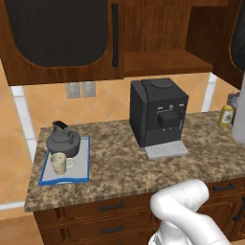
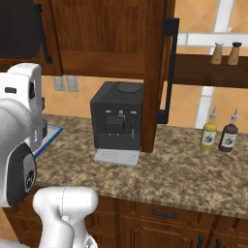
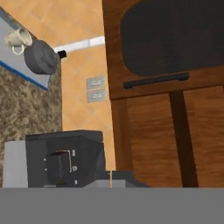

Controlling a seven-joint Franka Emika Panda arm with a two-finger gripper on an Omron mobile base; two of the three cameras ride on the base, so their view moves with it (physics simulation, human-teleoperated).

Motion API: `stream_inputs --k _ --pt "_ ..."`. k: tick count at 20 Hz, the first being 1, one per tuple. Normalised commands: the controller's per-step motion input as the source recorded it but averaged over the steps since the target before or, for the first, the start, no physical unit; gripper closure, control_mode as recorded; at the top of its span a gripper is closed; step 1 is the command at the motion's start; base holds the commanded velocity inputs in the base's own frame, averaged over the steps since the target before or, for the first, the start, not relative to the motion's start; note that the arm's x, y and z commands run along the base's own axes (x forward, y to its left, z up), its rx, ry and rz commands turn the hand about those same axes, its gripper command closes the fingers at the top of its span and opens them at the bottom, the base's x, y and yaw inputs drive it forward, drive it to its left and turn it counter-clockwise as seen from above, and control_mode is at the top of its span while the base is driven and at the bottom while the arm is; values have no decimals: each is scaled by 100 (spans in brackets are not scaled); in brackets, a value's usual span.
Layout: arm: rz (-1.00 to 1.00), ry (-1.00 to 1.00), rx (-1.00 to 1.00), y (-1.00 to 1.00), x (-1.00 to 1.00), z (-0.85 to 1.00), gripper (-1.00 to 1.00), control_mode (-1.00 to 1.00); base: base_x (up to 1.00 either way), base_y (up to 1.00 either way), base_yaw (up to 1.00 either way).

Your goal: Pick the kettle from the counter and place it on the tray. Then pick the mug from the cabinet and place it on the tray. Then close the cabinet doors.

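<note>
Kettle [image 1: 62, 142] and mug [image 1: 60, 163] both on the blue-rimmed tray [image 1: 82, 172], well left of the coffee machine [image 1: 158, 117] on the counter [image 1: 143, 167]. Left cabinet door [image 1: 62, 38] shut, right one [image 2: 156, 72] swung open. Gripper closed, holding nothing.

Tray [image 1: 85, 165] sits at the left end of the desk [image 1: 124, 170]. On it: kettle [image 1: 63, 141] at the back, mug [image 1: 60, 163] in front of it, just beside or touching. Coffee machine [image 1: 158, 117] stands mid-desk, well right of the tray, against the wall. Cabinet [image 1: 165, 60] hangs above; left door [image 1: 62, 36] closed over the tray, right door [image 2: 157, 72] swung out past the coffee machine. Two bottles [image 2: 219, 135] stand at the desk's right end, two shakers [image 2: 226, 53] on a shelf [image 2: 208, 72] above them.
</note>
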Motion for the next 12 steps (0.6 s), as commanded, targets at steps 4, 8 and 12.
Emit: stream_inputs --k 4,8,12 --pt "25 -4 0 -79 -20 -11 100 -100 0 0 0" --pt "6 -1 0 -59 0 -24 100 -100 0 0 0" --pt "0 -1 4 -88 -1 -12 100 -100 0 0 0"
